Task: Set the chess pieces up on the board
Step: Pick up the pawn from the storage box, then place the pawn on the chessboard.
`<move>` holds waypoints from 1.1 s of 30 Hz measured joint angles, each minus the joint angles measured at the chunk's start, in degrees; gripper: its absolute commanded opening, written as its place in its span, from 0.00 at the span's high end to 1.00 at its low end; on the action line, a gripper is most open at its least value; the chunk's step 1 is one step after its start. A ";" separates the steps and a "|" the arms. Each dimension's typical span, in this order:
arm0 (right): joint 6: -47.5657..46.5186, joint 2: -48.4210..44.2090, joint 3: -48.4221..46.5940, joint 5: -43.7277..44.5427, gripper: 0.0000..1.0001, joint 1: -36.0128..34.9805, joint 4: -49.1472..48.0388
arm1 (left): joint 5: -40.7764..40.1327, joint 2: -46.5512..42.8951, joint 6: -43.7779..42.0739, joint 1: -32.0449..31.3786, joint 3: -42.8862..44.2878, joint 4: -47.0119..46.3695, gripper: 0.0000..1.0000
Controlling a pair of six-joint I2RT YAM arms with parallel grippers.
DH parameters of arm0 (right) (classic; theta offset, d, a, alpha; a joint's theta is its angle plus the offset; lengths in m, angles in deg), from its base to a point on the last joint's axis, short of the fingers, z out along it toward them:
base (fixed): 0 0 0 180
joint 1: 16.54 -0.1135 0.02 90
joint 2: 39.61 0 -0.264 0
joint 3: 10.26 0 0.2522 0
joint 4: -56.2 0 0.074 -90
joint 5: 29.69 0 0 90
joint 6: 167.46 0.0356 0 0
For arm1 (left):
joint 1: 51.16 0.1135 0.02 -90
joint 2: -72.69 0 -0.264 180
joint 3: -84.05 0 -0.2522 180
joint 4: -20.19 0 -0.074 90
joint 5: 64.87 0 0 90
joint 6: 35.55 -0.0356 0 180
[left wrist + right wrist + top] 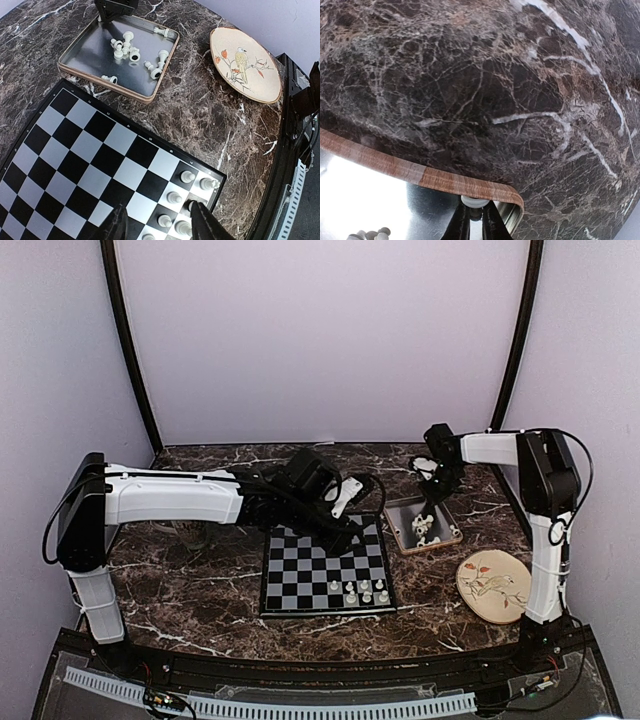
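The board (300, 575) lies at mid-table, with several white chess pieces (365, 590) upright in its near right corner. In the left wrist view those pieces (187, 176) stand close together on the board (90, 150). My left gripper (156, 209) hovers open above them, holding nothing. From above, the left gripper (352, 523) is over the board's far right edge. My right gripper (432, 512) is down in the tray (398, 510). In the right wrist view the right gripper (476, 210) is shut on a white chess piece (474, 202) by the tray's rim (420, 172).
Several loose pieces (127, 47) lie tipped over in the wood-rimmed tray (150, 95). A round plate with a bird drawing (493, 585) sits right of the board, near the right arm's base. The marble table has walls on three sides.
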 measured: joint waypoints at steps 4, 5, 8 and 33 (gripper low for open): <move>-0.66 -0.35 0.44 -0.70 0.95 0.22 -0.13 | 0.02 0.00 0.02 -0.02 0.00 0.00 0.55; -1.03 -0.59 0.85 -0.83 0.96 0.28 -0.31 | -0.09 0.00 0.00 -0.02 0.00 0.02 0.55; -3.19 -2.56 3.08 -2.45 0.96 0.31 0.42 | -1.09 -0.11 0.00 0.04 -0.39 0.00 0.55; -30.05 -10.43 -0.17 19.04 0.96 -36.00 21.40 | -7.72 -20.70 6.40 7.54 -18.45 -3.50 0.54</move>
